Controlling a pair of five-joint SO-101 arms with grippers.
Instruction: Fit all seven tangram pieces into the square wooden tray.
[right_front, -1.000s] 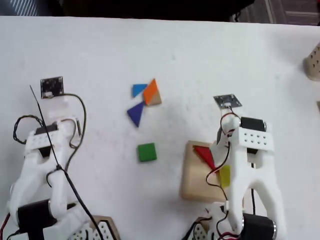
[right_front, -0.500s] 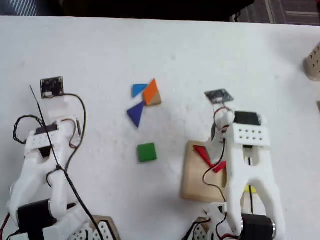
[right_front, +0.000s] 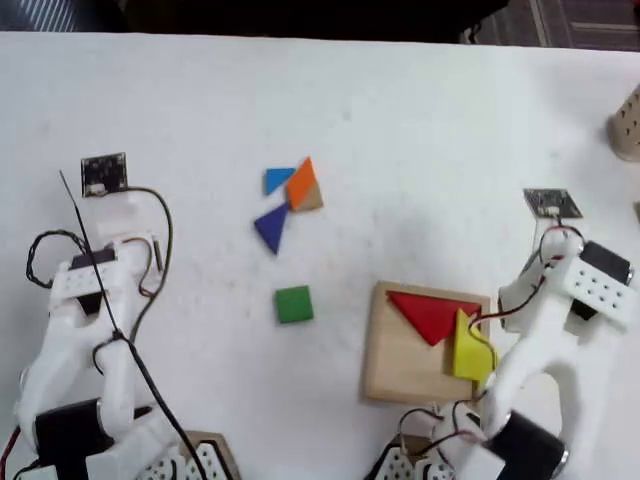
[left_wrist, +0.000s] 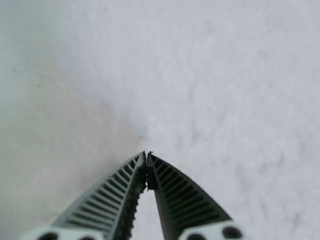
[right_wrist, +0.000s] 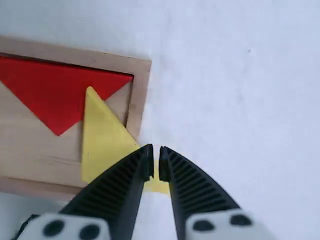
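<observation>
The right end effector (right_wrist: 154, 162) is seen with its fingers parted by only a thin slit, and nothing is held between them. Its tips hang just above the corner of the yellow triangle (right_wrist: 102, 140) that sticks out past the rim of the square wooden tray (right_wrist: 140, 95). No contact with the piece can be made out.

The left end effector (left_wrist: 146, 170) is closed tip to tip. Nothing is gripped, and bare white worktop (left_wrist: 225, 75) lies under it.

The tray is set on the near right part of the worktop, just beside the right arm. 2 pieces are found in it. The red triangle (right_wrist: 55, 92) lies flat against the far rim. The yellow triangle is laid with 1 tip over the red one and its opposite corner over the tray's rim.

To the left of the tray, apart from it, the green square (right_front: 294, 304) lies alone. Farther off, 4 pieces are clustered: a dark blue triangle (right_front: 270, 228), an orange piece (right_front: 302, 185), a light blue piece (right_front: 278, 180) and a tan piece (right_front: 313, 200) touching the orange one.

At the far right edge a pegged wooden block (right_front: 626, 125) is seen.
</observation>
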